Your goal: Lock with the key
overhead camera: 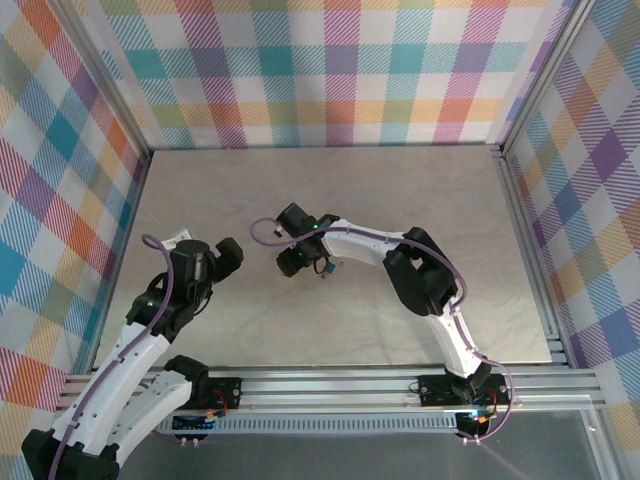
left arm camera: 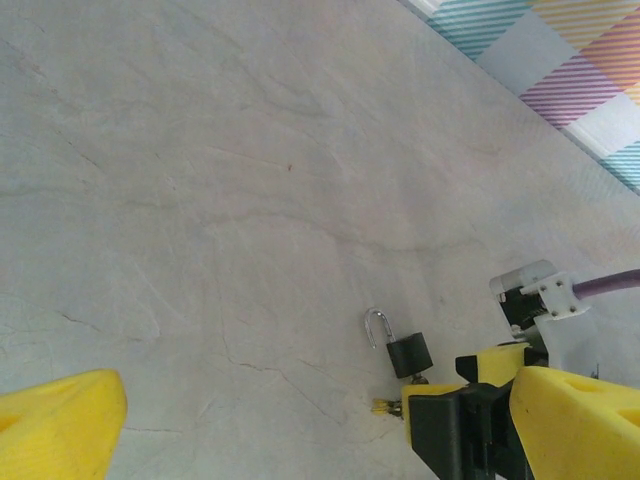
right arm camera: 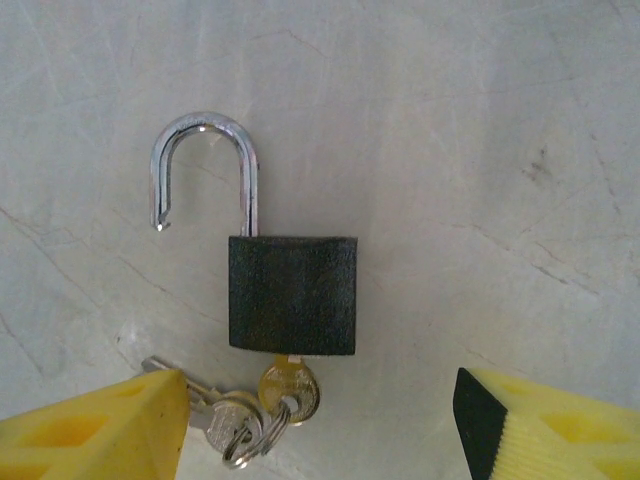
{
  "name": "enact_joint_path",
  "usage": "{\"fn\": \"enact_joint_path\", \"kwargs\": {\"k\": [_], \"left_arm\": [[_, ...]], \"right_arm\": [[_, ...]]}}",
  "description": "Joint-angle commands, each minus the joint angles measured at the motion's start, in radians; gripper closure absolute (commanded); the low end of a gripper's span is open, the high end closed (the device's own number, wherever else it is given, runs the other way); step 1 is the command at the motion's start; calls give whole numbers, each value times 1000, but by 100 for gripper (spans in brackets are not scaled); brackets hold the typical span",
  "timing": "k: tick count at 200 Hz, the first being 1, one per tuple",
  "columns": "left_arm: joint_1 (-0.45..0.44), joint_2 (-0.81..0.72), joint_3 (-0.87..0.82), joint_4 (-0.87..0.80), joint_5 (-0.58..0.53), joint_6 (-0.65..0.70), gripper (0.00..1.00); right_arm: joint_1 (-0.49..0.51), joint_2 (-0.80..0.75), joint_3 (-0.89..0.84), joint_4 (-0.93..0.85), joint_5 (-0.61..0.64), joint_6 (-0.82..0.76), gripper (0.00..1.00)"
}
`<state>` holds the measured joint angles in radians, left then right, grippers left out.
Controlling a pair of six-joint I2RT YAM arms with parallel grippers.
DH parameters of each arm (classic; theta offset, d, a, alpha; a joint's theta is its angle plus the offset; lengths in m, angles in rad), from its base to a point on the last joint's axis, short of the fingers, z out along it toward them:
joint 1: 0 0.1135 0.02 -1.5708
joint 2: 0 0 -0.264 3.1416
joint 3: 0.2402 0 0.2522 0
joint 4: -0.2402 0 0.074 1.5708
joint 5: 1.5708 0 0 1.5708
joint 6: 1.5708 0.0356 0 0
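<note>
A black padlock (right arm camera: 292,295) lies flat on the grey tabletop with its silver shackle (right arm camera: 205,165) swung open. A brass key (right arm camera: 290,388) sits in the keyhole, with a ring of spare keys (right arm camera: 235,428) hanging from it. My right gripper (right arm camera: 320,435) is open, its yellow fingers (right arm camera: 100,435) on either side of the key, and the left one overlaps the spare keys. In the left wrist view the padlock (left arm camera: 408,354) lies just beyond the right gripper's finger (left arm camera: 440,400). My left gripper (left arm camera: 320,440) is open and holds nothing. From above, the right gripper (overhead camera: 290,245) covers the padlock, with the left gripper (overhead camera: 222,258) close by on its left.
The table (overhead camera: 400,190) is a pale marbled slab, walled by plaid panels (overhead camera: 330,70) at the back and on both sides. A metal rail (overhead camera: 340,385) runs along the near edge by the arm bases.
</note>
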<state>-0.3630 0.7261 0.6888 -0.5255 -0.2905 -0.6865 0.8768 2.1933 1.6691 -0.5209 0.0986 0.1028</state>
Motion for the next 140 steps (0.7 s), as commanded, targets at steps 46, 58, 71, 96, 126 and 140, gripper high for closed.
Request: {"fn": "enact_joint_path", "kwargs": {"k": [46, 58, 71, 96, 126, 140], "left_arm": [[10, -18, -16, -14, -13, 21, 2], [10, -20, -17, -14, -13, 21, 2], [10, -23, -17, -14, -13, 20, 2], [10, -30, -16, -16, -14, 19, 2], [10, -32, -12, -13, -14, 19, 2], [10, -31, -15, -11, -13, 18, 2]], "right_arm": [[23, 52, 79, -30, 43, -43, 32], [24, 58, 81, -26, 48, -46, 33], [24, 64, 82, -21, 53, -50, 34], [24, 76, 84, -12, 55, -55, 36], [24, 87, 88, 2, 61, -58, 40], [24, 95, 92, 5, 71, -58, 42]]}}
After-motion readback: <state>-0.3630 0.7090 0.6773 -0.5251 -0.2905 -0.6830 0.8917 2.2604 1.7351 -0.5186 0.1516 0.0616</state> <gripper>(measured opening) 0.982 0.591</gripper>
